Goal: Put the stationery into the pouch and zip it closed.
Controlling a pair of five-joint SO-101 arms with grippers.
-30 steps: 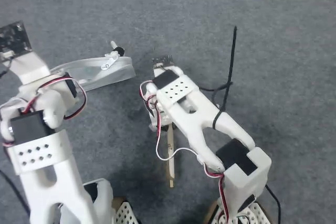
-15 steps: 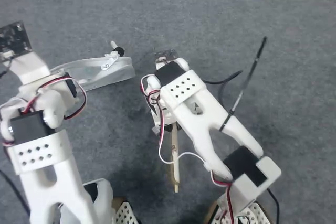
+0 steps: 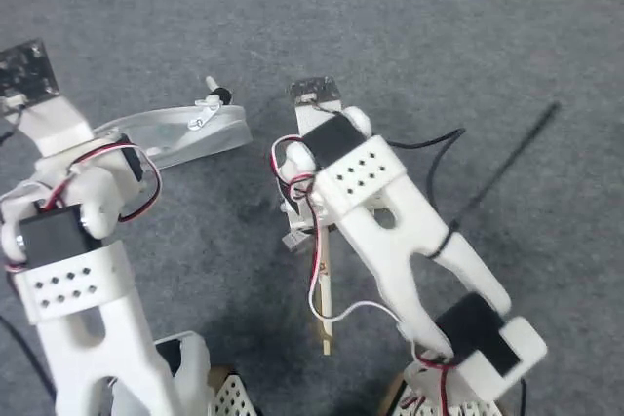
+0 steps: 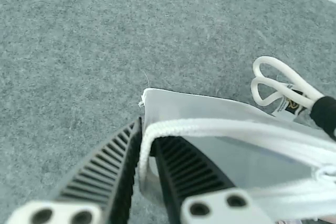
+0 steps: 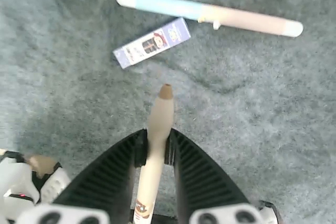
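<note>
Underneath everything lies the grey felt counter [image 3: 507, 56], with both arms rising from its near edge. The left arm [image 3: 68, 270] stands at the near left corner and the right arm [image 3: 390, 221] leans from the near edge toward the middle. A thin black cable [image 3: 507, 168] stands off the right arm toward the right edge.

Next in size is the pouch [image 3: 185, 138], translucent with a white zip band, stretched over the left half of the counter with its free end pointing toward the middle. The left gripper [image 4: 147, 135] has its ribbed jaws nearly together, pinching the pouch at the corner of the zip band. I cannot tell whether the pouch's far end rests on the felt.

The right gripper [image 5: 155, 142] is over the middle of the counter, jaws drawn in tight around the pencil [image 5: 159, 116]. The pencil is clamped partway along its shaft. Its brown end sticks out past the fingertips toward the felt, and its long wooden tail runs back toward the near edge.

A pen [image 5: 210, 13], pale blue at one end and pink at the other, lies flat on the counter beyond the pencil's end. An eraser [image 5: 152, 43], small and purple, lies between the two, apart from both. A looped white cord [image 4: 273, 82] hangs at the pouch's zip pull.
</note>
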